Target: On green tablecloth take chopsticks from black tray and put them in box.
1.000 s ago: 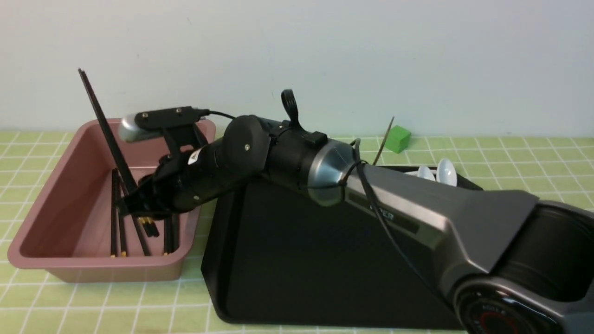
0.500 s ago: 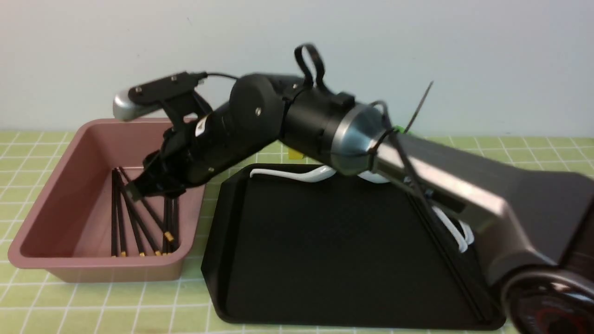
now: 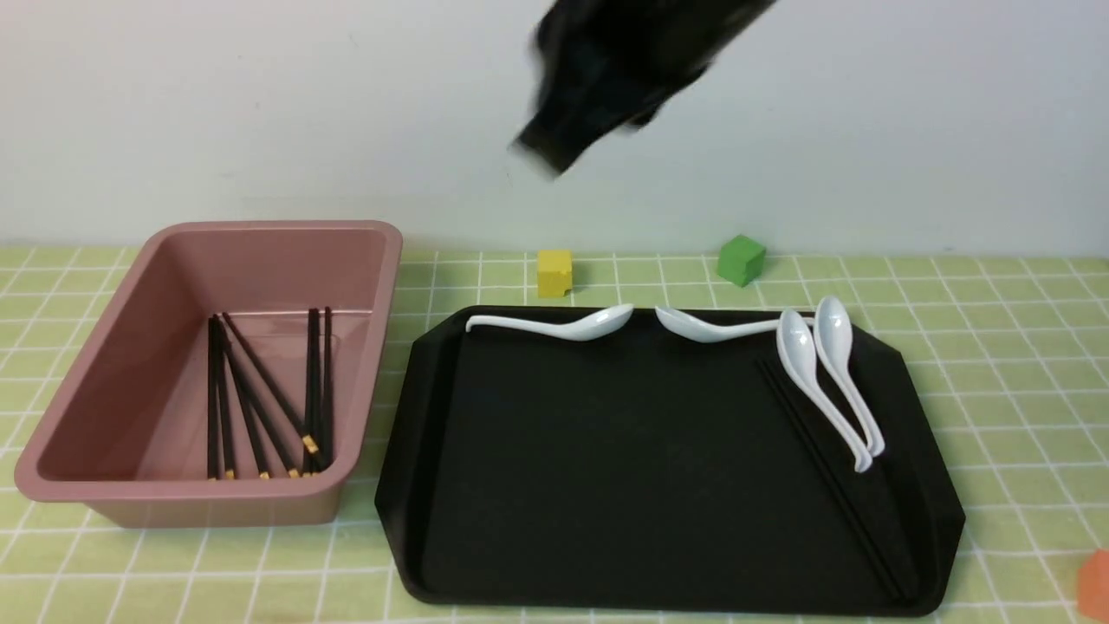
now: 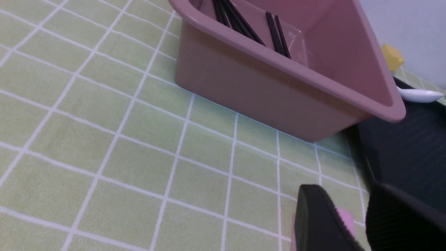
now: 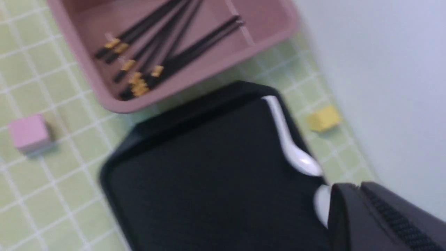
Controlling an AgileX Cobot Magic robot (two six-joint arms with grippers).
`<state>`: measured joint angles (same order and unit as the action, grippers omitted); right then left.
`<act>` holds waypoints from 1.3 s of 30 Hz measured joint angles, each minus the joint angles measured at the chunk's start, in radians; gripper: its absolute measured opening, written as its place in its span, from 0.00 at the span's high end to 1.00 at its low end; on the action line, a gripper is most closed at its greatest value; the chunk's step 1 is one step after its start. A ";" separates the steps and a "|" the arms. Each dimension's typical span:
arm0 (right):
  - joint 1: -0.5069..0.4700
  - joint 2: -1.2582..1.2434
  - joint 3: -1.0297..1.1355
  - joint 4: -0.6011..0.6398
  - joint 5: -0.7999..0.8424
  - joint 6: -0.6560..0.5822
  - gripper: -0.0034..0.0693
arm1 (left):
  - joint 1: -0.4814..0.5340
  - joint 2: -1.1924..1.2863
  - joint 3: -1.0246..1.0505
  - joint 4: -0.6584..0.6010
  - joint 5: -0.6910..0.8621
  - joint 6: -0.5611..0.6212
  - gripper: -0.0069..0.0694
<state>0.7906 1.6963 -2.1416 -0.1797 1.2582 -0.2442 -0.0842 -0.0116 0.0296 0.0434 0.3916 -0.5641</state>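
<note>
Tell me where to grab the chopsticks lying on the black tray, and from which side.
Grip the chopsticks on their near half, straight from above, jaws across the pair. They lie flat on the black tray, and white spoons crowd the far half's right side.

Front view: set centrally on the robot's own side, somewhat raised, facing 12 o'clock toward the wall (image 3: 260, 104); far enough back to take in the whole black tray (image 3: 606, 485), with the box (image 3: 104, 347) at its 9 o'clock. Left wrist view: low and close above the green tablecloth (image 4: 104, 139), aimed slantwise at the box's outer corner, catching only an edge of the tray. Right wrist view: high, tilted steeply down, blurred, covering the tray's box-side half. Shared by all three: box with chopsticks (image 3: 313, 381), yellow cube (image 3: 554, 273), and white spoon (image 3: 554, 327) at the tray's 11 o'clock.
</note>
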 joint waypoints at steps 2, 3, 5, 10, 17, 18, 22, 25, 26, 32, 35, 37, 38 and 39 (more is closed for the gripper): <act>-0.007 -0.056 0.000 -0.077 0.004 0.046 0.91 | 0.000 0.000 0.000 0.000 0.000 0.000 0.60; -0.009 -0.077 0.000 -0.094 0.005 0.058 0.92 | 0.000 0.000 0.000 0.000 0.000 0.000 0.60; -0.037 -0.171 0.000 -0.164 0.011 0.133 0.95 | 0.000 0.000 0.000 0.000 0.000 0.000 0.60; -0.073 -0.381 0.049 -0.181 0.011 0.213 0.96 | 0.000 0.000 0.000 0.000 0.000 0.000 0.61; -0.073 -0.742 0.428 -0.155 0.011 0.293 0.96 | 0.000 0.000 0.000 0.000 0.000 0.000 0.61; -0.073 -0.762 0.461 -0.155 0.011 0.294 0.96 | 0.000 0.000 0.000 0.000 0.000 0.000 0.61; -0.073 -0.947 0.802 -0.152 -0.042 0.317 0.95 | 0.000 0.000 0.000 0.000 0.000 0.000 0.60; -0.073 -1.042 0.995 -0.143 -0.173 0.383 0.95 | 0.000 0.000 0.000 0.000 0.000 0.000 0.60; -0.073 -1.073 1.058 -0.140 -0.225 0.414 0.95 | 0.000 0.000 0.000 0.000 0.000 0.000 0.60; -0.073 -1.199 1.301 -0.139 -0.472 0.531 0.95 | 0.000 0.000 0.000 0.000 0.000 0.000 0.60; -0.073 -1.218 1.353 -0.139 -0.502 0.543 0.95 | 0.000 0.000 0.000 0.000 0.000 0.000 0.60; -0.073 -1.220 1.376 -0.139 -0.502 0.544 0.95 | 0.000 0.000 0.000 0.000 0.000 0.000 0.60; -0.073 -1.221 1.387 -0.139 -0.502 0.544 0.95 | 0.000 0.000 0.000 0.000 0.000 0.000 0.60; -0.073 -1.221 1.396 -0.139 -0.505 0.544 0.95 | 0.000 0.000 0.000 0.000 0.000 0.000 0.60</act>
<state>0.7179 0.4753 -0.7459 -0.3191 0.7530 0.3002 -0.0842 -0.0116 0.0296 0.0434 0.3916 -0.5641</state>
